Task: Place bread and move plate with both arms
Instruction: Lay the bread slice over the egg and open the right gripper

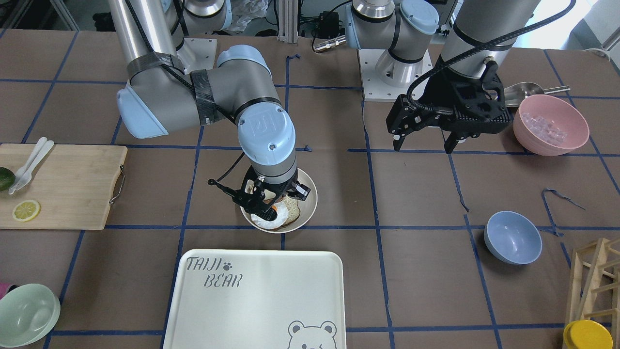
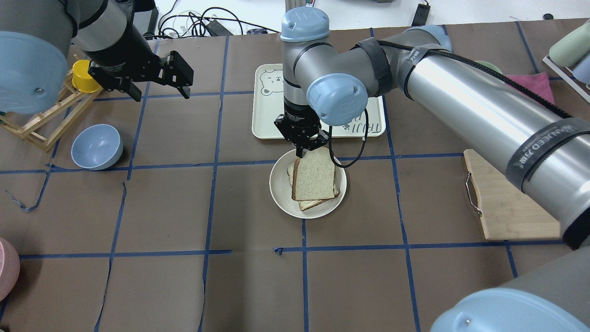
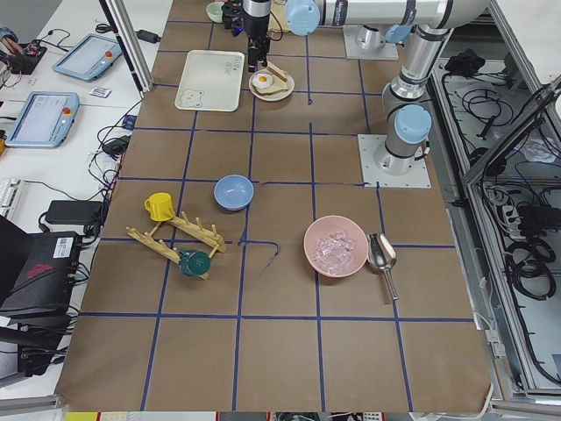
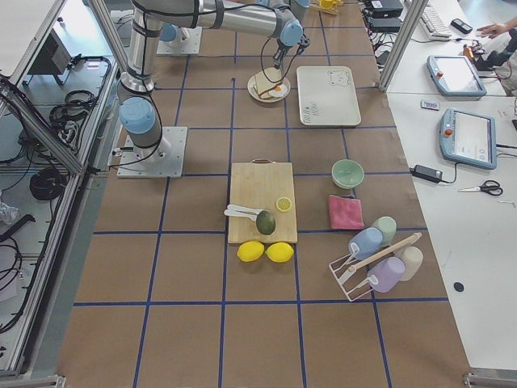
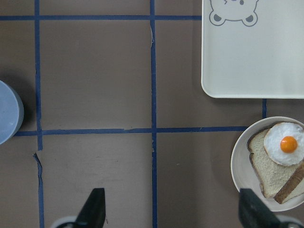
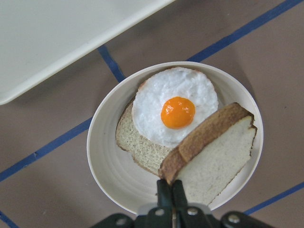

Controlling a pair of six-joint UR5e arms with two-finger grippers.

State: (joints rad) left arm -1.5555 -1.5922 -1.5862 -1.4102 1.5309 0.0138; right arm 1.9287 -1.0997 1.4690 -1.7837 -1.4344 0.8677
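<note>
Two slices, one fried egg, one plate, one tray, two pincers. The right pincer (image 6: pixel 171 184) is pressed together on the bread (image 6: pixel 216 156), pinching a corner of its dark brown crust. The slice hangs tilted over the plate (image 6: pixel 102 156), partly above the smaller slice (image 6: pixel 137 142) that carries the egg (image 6: pixel 176 112). The bread is squarish, pale and speckled. The left pincer (image 5: pixel 173 211) is spread wide and holds nothing (it hangs over bare desk (image 5: pixel 95 80), well apart from the plate). The tray (image 6: pixel 57 38) lies near the plate.

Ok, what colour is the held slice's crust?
Dark brown, on the bread; right wrist view shows it best.
</note>
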